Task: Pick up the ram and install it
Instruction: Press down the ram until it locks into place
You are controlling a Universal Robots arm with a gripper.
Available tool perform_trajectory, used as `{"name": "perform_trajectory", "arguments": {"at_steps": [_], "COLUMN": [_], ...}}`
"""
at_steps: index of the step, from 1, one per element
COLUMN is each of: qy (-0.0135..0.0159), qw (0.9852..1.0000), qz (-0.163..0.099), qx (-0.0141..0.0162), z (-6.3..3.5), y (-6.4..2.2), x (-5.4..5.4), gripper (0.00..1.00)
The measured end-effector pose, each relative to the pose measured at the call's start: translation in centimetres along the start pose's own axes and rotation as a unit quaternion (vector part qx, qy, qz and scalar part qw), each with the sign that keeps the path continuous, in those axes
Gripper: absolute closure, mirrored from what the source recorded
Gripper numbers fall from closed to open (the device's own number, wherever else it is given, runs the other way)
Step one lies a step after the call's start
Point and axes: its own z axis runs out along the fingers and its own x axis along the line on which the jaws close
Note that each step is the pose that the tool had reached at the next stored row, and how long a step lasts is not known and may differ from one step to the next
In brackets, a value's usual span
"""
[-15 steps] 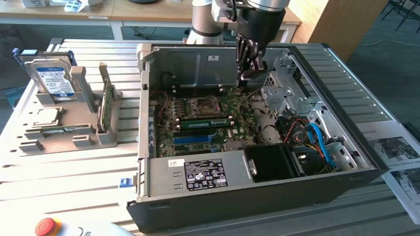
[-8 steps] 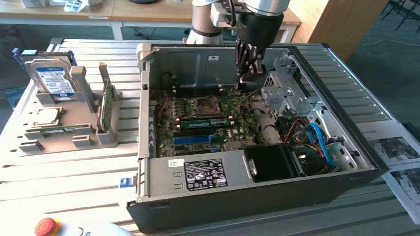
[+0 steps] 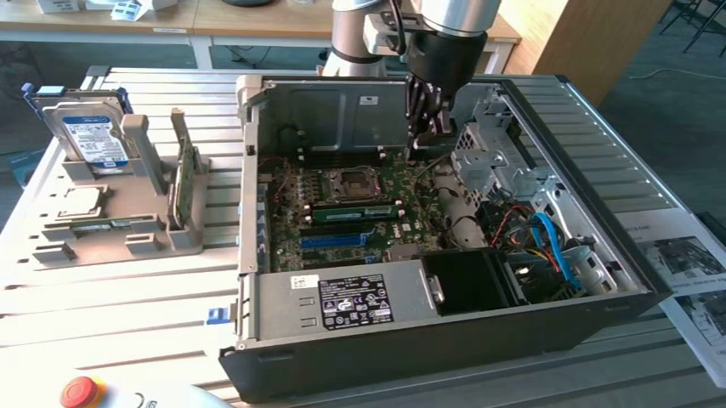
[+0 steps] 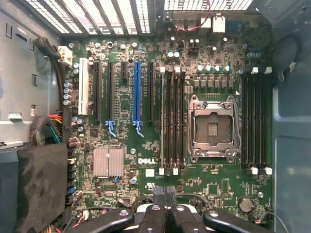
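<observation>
Glossy black rounded fingers (image 4: 152, 218) of the gripper (image 4: 165, 209) press together above the motherboard (image 4: 223, 187); the ram (image 3: 354, 212), a thin flat green stick, stands slotted mid-frame in the exterior view.

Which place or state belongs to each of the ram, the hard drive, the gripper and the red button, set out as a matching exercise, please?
Things: 1 ram; 2 hard drive; 3 gripper; 4 red button.
Places: A upright in the grey holder; B shut, inside the open case; C exterior view's bottom left corner; D on the motherboard, between CPU socket and blue slot.
Pairs: 1-D; 2-A; 3-B; 4-C.
</observation>
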Motion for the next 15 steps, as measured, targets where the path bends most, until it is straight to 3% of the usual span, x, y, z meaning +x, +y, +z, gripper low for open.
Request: {"name": "perform_trajectory", "arguments": {"at_steps": [15], "qy": [0.0], "qw": [1.0], "qz": [0.0], "qx": [0.0], "z": [2.04], "y": [-0.04], "x": [-0.1], "gripper": [0.9]}}
